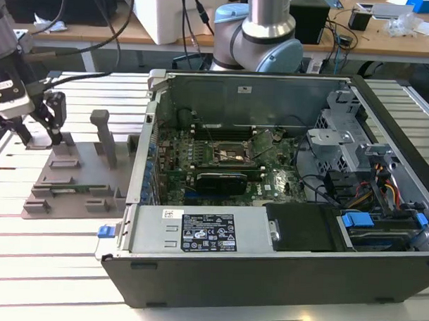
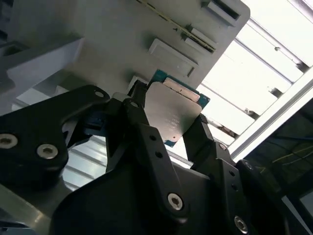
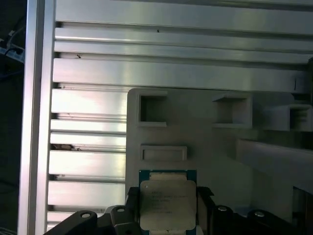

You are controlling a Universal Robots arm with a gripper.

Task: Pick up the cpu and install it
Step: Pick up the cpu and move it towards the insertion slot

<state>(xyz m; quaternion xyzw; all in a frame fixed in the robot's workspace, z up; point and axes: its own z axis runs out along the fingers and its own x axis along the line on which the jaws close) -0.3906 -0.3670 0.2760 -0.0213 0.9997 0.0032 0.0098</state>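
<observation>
1. In both wrist views the gripper (image 2: 168, 117) has its two black fingers (image 2: 139, 112) pressed against opposite edges of the cpu (image 3: 167, 203), so I judge it closed on the chip. The pale metal top faces the camera, with a thin green rim around it.
2. Just behind the chip lies the grey fixture (image 3: 195, 127), with its shallow square pockets and raised blocks. Whether the chip has left its seat there or rests on it, I cannot tell.
3. In the exterior view this all sits at the left of the frame, about mid-height. The gripper (image 1: 39, 137) is down over the far end of the fixture (image 1: 72, 191), on the slatted aluminium table (image 1: 49, 253).
4. The open computer case (image 1: 267, 275) fills the centre and right of that frame, well apart from the gripper. Its motherboard (image 1: 270, 183) lies flat inside, with the processor socket (image 1: 232, 153) near the frame's centre and a long black expansion card (image 1: 221, 180) just below it.
5. The socket looks dark and unfilled, so by my reading the pickup is in hand or barely finished. The carry across and the install are not yet done.
6. Farthest back, at the top centre, stands the arm's base (image 1: 265, 28) before a cluttered bench (image 1: 169, 32).
</observation>
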